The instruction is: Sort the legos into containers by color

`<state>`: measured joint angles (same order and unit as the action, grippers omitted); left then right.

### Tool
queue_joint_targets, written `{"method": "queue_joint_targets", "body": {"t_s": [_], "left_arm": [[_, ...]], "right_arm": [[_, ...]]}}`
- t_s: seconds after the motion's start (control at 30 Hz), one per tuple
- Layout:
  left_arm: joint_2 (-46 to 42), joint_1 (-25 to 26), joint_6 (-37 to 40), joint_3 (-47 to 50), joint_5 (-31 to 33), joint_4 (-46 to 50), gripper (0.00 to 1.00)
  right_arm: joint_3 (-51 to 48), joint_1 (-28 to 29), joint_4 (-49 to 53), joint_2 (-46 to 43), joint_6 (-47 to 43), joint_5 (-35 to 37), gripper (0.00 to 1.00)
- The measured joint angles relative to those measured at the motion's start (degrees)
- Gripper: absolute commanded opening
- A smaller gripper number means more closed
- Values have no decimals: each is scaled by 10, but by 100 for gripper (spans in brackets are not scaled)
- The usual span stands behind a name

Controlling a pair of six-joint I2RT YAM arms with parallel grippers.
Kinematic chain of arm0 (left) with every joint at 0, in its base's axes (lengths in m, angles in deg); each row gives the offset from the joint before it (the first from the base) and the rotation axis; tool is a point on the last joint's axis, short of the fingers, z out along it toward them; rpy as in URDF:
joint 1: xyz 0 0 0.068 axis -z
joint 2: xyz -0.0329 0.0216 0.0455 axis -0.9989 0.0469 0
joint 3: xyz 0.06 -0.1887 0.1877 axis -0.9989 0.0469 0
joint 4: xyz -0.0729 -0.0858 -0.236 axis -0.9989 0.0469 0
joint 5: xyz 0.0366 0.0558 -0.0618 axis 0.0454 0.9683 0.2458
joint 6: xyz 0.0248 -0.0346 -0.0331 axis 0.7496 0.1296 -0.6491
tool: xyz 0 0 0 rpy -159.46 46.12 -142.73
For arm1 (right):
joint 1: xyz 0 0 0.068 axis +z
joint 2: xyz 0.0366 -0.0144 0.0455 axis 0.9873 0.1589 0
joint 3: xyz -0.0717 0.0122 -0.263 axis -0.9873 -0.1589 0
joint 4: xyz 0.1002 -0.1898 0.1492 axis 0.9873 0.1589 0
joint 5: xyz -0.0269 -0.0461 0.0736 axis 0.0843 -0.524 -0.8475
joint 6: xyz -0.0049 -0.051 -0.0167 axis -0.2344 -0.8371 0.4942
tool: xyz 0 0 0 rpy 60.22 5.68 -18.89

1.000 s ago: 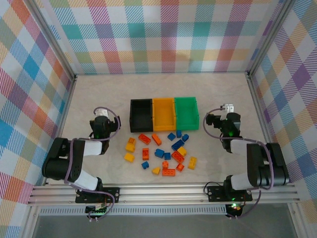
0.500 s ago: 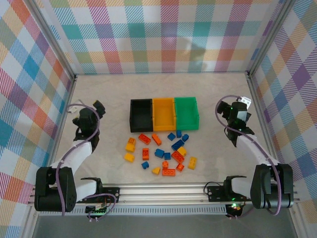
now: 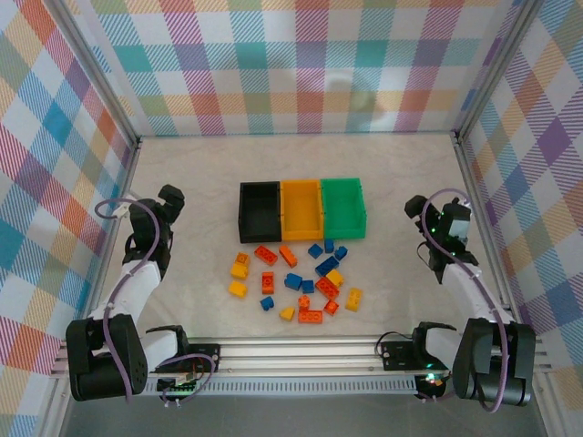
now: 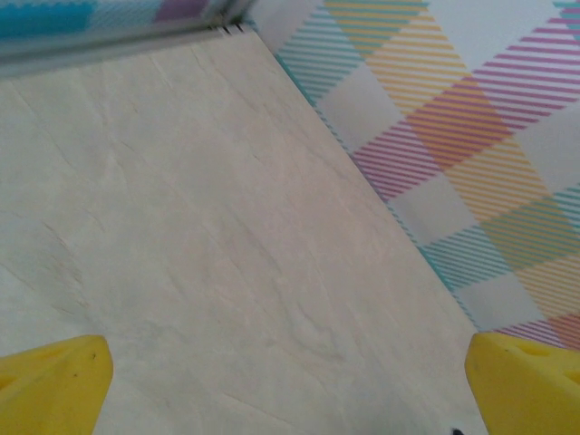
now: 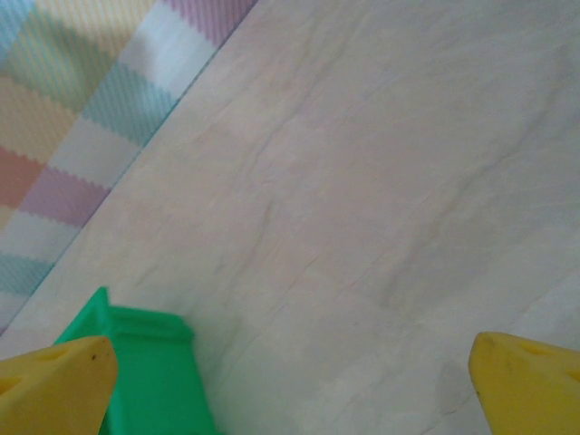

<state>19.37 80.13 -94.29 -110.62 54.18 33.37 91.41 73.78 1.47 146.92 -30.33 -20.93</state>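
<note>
Top external: left arm (image 3: 137, 278), right arm (image 3: 474, 287) splayed outward, clear of legos (image 3: 292, 280) — jaws spread, empty.

Left pincer (image 4: 290, 385) wide open, right pincer (image 5: 290, 381) wide open, arms spread outward

You are looking at a pale, marbled worktop (image 3: 401, 173). Three containers stand on it in one touching row that runs parallel to the far edge, about midway between the left and right edges: the black bin (image 3: 242, 211) nearest the left edge, the yellow-orange bin (image 3: 302, 233) in the middle, the green bin (image 3: 344, 228) nearest the right edge. Between that row and the near edge lie the legos (image 3: 292, 280), a loose scatter of orange-red, blue and yellow bricks resting on the surface.
</note>
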Motion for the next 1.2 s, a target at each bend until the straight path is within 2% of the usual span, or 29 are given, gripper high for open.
{"method": "queue_joint_targets", "body": {"t_s": [0.17, 0.27, 0.33, 0.47, 0.57, 0.77, 1.0, 1.2], "left_arm": [[-2, 0, -29, -4, -46, 2, 100], [-9, 12, -32, -29, -61, 33, 100], [-11, 38, -27, -57, -65, 57, 100], [-18, 137, 0, -111, -68, 113, 100], [-33, 196, 13, -120, -81, 155, 100], [-63, 252, 15, -84, -136, 197, 100], [-83, 266, -11, -3, -193, 212, 100], [-129, 266, -22, 25, -192, 214, 100]], "right_arm": [[37, 6, 33, 12, -12, -86, 91], [69, 37, 91, 23, -32, -98, 91], [85, 78, 129, 25, -47, -93, 91], [97, 175, 200, 21, -75, -63, 91], [100, 239, 250, 11, -95, -42, 87], [109, 367, 323, 13, -123, -7, 78], [111, 506, 330, 129, -147, 18, 70], [122, 527, 329, 185, -156, 58, 62]]}}
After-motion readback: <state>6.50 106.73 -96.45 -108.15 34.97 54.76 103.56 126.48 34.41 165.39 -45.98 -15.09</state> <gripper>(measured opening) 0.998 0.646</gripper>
